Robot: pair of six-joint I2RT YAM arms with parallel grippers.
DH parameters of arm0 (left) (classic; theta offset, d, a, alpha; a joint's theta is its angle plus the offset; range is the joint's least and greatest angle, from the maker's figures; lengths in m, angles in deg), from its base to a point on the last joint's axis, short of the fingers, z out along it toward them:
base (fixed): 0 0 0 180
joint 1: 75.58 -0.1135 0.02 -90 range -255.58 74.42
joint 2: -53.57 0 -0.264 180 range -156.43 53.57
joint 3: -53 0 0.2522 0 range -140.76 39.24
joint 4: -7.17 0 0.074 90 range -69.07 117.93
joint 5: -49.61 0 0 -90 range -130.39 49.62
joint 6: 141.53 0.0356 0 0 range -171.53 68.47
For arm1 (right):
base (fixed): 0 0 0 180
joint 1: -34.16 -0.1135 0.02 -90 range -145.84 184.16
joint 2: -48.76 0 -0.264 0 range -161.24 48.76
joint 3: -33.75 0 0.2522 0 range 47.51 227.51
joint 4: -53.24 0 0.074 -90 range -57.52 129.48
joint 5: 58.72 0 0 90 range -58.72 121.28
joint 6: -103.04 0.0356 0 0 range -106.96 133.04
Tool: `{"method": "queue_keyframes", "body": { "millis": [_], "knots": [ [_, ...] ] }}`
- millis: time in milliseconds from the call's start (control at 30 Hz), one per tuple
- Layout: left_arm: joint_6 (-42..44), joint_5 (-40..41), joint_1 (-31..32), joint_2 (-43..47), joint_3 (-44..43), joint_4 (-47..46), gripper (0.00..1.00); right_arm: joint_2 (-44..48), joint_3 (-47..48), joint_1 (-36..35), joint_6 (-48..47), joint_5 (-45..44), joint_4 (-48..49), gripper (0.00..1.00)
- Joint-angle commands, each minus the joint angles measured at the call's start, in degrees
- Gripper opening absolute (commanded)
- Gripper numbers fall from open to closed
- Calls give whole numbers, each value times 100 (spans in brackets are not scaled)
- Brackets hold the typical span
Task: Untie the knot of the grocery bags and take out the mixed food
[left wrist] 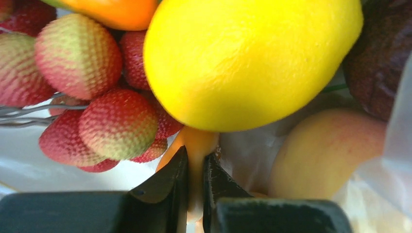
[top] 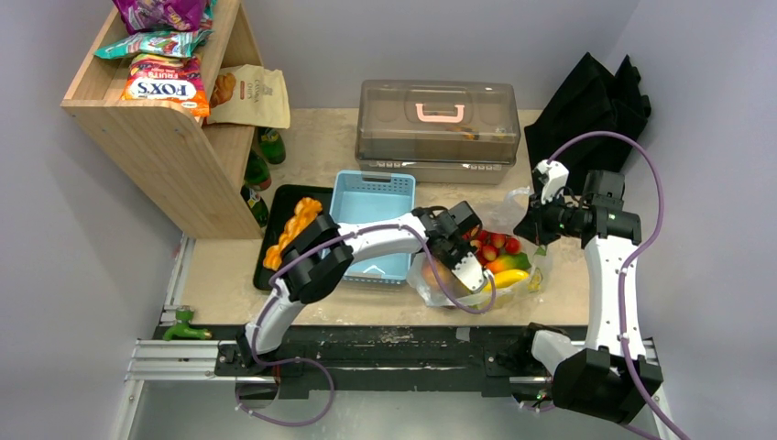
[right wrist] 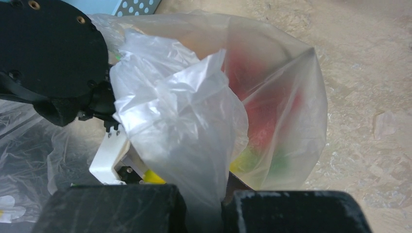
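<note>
The grocery bag (top: 536, 273) sits at the front edge of the worktop (top: 321, 147), right of centre, with its mouth open upward and mixed food visible inside. Down in the bag, the left fingers (left wrist: 183, 167) are pinched nearly together on a narrow yellow-orange piece (left wrist: 197, 145) that runs under a large yellow fruit (left wrist: 252, 58). Which fruit that piece belongs to cannot be told. A cluster of red fruits (left wrist: 116, 124) lies against the yellow fruit on one side, and a peach (left wrist: 325, 150) lies just beside it on the other. The right fingers (right wrist: 235, 208) are clenched on a bunched fold of the bag's film at its right-hand rim and hold it up. Red, yellow and green show blurred through the plastic. The braided bread (top: 291, 231) lies outside the bag on a black tray (top: 284, 200) toward the left edge, just beside a blue basket (top: 371, 197). A clear lidded box (top: 438, 137) stands at the back edge.
</note>
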Motion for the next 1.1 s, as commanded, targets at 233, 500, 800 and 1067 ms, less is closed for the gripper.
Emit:
{"method": "queue_keyframes", "body": {
  "millis": [233, 500, 800, 1067],
  "knots": [
    [-2362, -2403, -277, 2004, 45, -178, 0, 95, 29, -35, 350, 12, 491, 0],
    [-4842, -3607, -287, 2252, -470, -317, 0, -34, 101, -34, 520, 136, 632, 0],
    [-8114, -3287, -612, 3296, -260, -1046, 0, -51, 12, -27, 433, 190, 673, 0],
    [-7124, -3183, -2163, 5154, 936, 1015, 1, 4, 52, -33, 200, 205, 468, 0]
  ]
}}
